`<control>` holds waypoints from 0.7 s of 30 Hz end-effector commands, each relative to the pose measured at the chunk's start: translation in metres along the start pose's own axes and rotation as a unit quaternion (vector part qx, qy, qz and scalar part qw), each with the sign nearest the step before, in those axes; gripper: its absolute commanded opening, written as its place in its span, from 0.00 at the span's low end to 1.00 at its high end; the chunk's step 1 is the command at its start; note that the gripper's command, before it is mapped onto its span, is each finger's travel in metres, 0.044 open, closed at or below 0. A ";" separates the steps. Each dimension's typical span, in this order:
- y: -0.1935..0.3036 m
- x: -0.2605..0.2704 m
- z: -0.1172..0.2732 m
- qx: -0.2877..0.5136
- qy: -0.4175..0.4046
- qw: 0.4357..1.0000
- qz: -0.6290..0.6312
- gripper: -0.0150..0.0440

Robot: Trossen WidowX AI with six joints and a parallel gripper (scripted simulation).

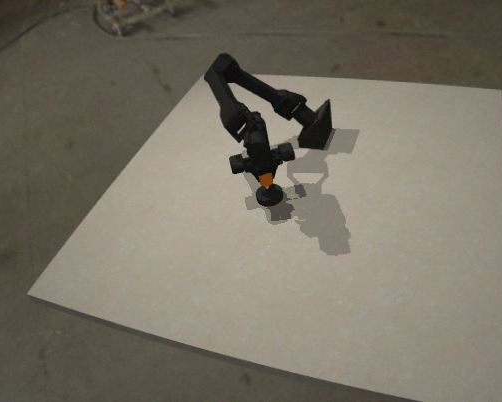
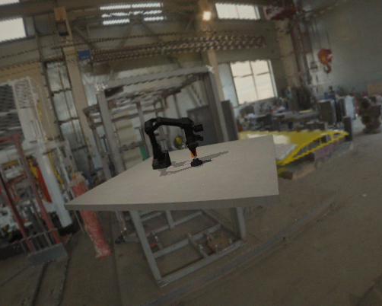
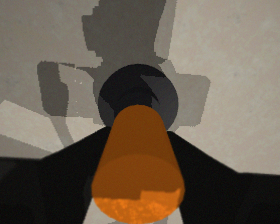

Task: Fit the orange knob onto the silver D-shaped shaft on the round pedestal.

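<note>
The orange knob (image 1: 266, 179) (image 2: 192, 156) (image 3: 139, 145) is held between the fingers of my gripper (image 1: 265, 177) (image 2: 193, 152) (image 3: 138, 134), which is shut on it. The dark round pedestal (image 1: 269, 199) (image 2: 196, 163) (image 3: 111, 95) stands on the table just below the knob. In the top view a small bit of the silver shaft (image 1: 267, 187) shows between the knob's lower end and the pedestal. In the wrist view the knob covers the shaft. The knob's hole and the shaft's flat side are hidden, so I cannot tell how they line up.
The pale table (image 1: 183, 280) (image 2: 170, 190) carries the arm's base (image 1: 317, 131) (image 2: 161, 161), behind the pedestal in the top view. The arm's shadows fall around the pedestal.
</note>
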State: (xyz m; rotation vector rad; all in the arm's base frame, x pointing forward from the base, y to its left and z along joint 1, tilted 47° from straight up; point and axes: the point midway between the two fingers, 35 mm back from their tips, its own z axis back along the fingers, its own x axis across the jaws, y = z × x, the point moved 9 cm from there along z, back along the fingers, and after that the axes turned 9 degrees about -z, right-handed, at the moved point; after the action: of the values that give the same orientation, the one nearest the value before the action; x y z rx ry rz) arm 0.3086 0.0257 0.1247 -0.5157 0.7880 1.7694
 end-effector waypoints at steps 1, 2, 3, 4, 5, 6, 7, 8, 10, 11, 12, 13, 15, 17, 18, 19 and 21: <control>0.000 -0.001 0.003 -0.003 0.002 1.000 -0.025 0.25; -0.001 -0.001 0.003 -0.003 0.002 0.999 -0.041 0.25; -0.001 0.000 0.003 -0.003 0.002 0.998 -0.060 0.25; -0.001 0.000 0.003 -0.003 0.002 0.997 -0.082 0.25; -0.002 0.000 0.003 -0.003 0.002 0.995 -0.097 0.25; -0.002 0.000 0.002 -0.003 0.002 0.995 -0.102 0.25; -0.002 0.001 0.002 -0.003 0.002 0.995 -0.102 0.25; -0.002 0.001 0.002 -0.003 0.002 0.995 -0.102 0.25; -0.002 0.001 0.001 -0.003 0.002 0.995 -0.102 0.25; -0.003 0.001 -0.001 -0.003 0.002 0.995 -0.102 0.25; -0.002 0.001 -0.001 -0.003 0.002 0.995 -0.102 0.25; -0.003 0.001 -0.001 -0.003 0.002 0.995 -0.102 0.25; -0.002 0.001 -0.002 -0.003 0.002 0.995 -0.102 0.25; -0.002 0.001 -0.002 -0.003 0.002 0.995 -0.102 0.25; -0.002 0.001 -0.002 -0.003 0.002 0.995 -0.102 0.25; -0.002 0.001 -0.002 -0.003 0.002 0.995 -0.102 0.25; -0.002 0.001 -0.002 -0.003 0.002 0.995 -0.102 0.25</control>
State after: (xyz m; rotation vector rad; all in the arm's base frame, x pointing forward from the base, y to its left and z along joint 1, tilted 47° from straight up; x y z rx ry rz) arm 0.3099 0.0258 0.1223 -0.5767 0.7067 1.5877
